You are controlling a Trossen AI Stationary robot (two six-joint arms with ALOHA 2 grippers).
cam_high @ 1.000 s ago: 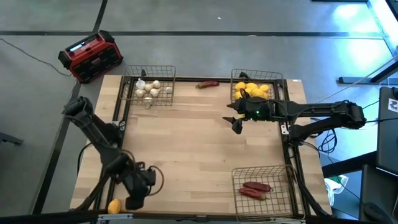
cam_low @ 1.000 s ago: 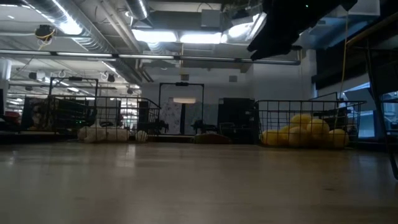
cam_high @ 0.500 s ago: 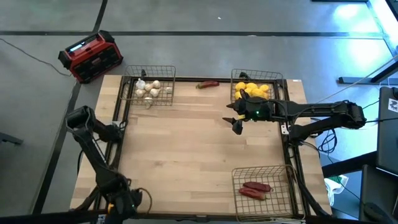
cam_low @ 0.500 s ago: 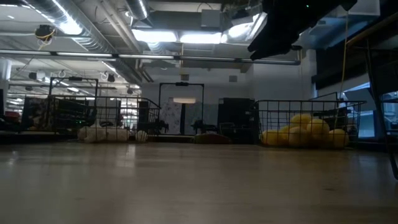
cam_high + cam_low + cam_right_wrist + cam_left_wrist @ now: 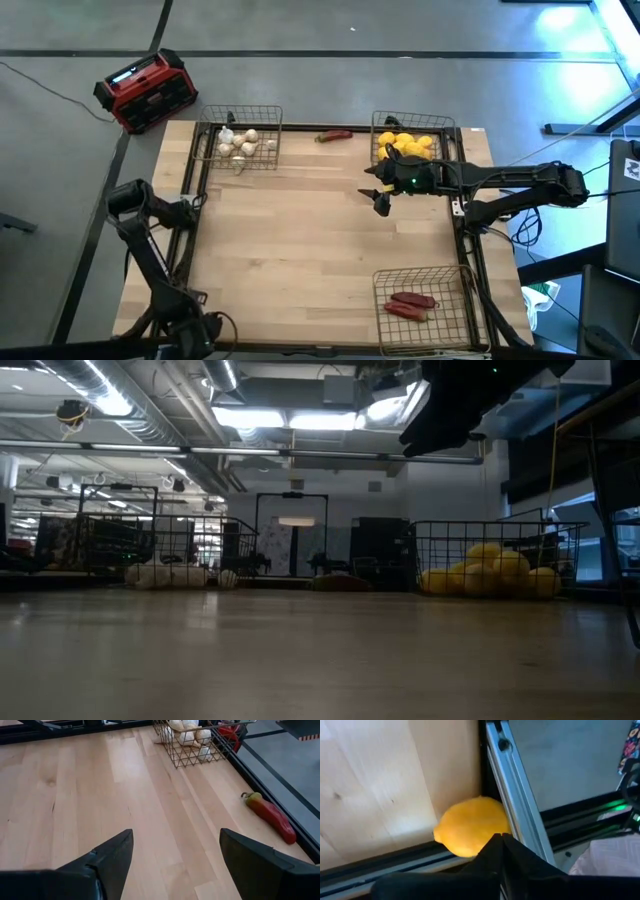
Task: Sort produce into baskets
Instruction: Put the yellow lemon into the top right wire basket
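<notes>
The tabletop (image 5: 320,240) carried three wire baskets (image 5: 421,297) at its corners, bulbs, yellow fruit and red peppers already parted — one pepper (image 5: 334,136) lay loose at the far edge. The right tool (image 5: 378,192) hovered mid-table, fingers wide, empty. The left tool (image 5: 501,838), gaping a second earlier, had snapped closed beside the lemon (image 5: 472,826) at the near corner rail — apparently gripping nothing.

You've got the high camera straight down over the whole worktop (image 5: 320,230). The low one sits at its surface, facing the far baskets (image 5: 495,565). Each wrist camera peers close past its own tool; the right shares the bulb basket (image 5: 200,742) with both.
</notes>
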